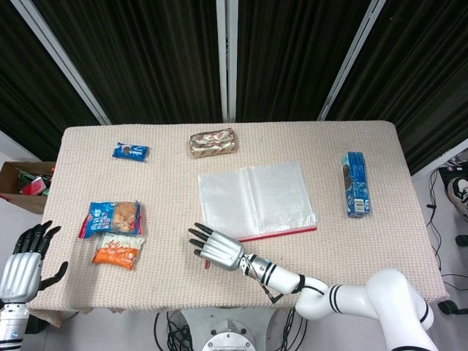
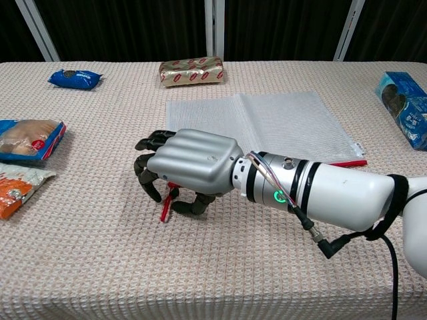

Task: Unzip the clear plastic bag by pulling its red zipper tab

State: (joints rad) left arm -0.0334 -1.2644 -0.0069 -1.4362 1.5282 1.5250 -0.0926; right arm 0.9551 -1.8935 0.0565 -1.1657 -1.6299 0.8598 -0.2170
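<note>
Right hand (image 2: 190, 167) sits low over the near left corner of the bag (image 1: 256, 197), fingers curled down around the red tab (image 2: 167, 207), which pokes out beneath them onto the cloth; whether they actually pinch it I cannot tell. Left hand (image 1: 25, 263) hangs off the table's (image 1: 380, 146) left edge, fingers spread, holding nothing.

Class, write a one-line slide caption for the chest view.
Right hand curls over the red zipper tab at the clear bag's near left corner.
</note>
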